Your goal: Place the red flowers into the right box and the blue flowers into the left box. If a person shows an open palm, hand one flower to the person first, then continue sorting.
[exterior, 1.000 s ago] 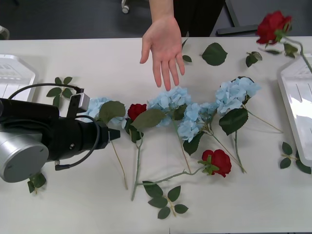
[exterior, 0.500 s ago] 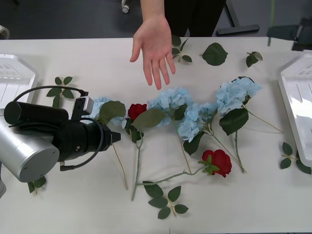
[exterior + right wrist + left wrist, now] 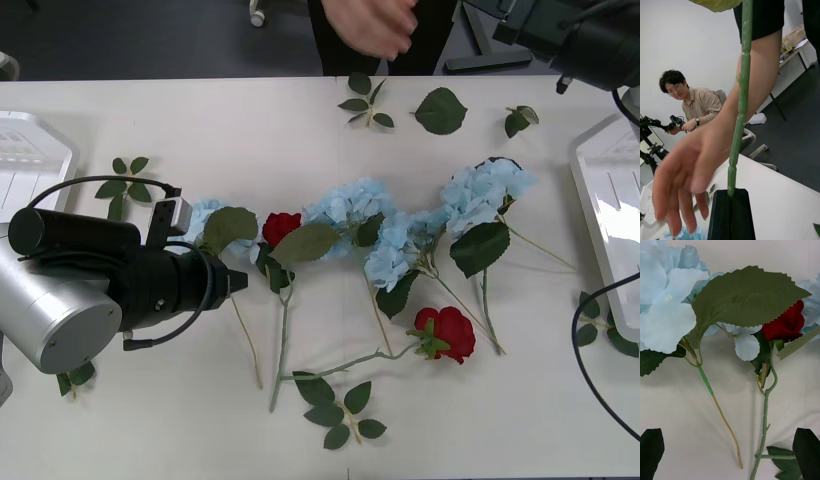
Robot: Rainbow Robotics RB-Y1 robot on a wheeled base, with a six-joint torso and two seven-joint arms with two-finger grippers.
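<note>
My right gripper [image 3: 730, 212] is shut on the thin green stem [image 3: 739, 112] of a red flower, held up beyond the table's far edge; its bloom is out of view. A person's hand [image 3: 685, 176] hangs right beside that stem, and at the far edge the hand [image 3: 375, 25] looks curled. My left gripper [image 3: 730, 455] is open, low over the table, its fingertips [image 3: 807, 450] either side of a blue flower's stem [image 3: 722, 423] and a red rose's stem [image 3: 765, 427]. Several blue flowers [image 3: 350, 205] and two red flowers [image 3: 281, 228] [image 3: 448, 332] lie mid-table. The left box [image 3: 30, 150] and the right box [image 3: 610, 210] sit at the table's sides.
Loose green leaf sprigs [image 3: 335, 410] are scattered over the table, with more near the far edge [image 3: 440, 110]. My right arm [image 3: 585, 45] reaches across the far right corner, and a cable [image 3: 590, 370] hangs near the right box. A seated person [image 3: 688, 101] is in the room behind.
The person's flat hand has pulled back from over the table to the far edge and curled. My right arm has swung in from the right with the red flower. The left arm shifted slightly.
</note>
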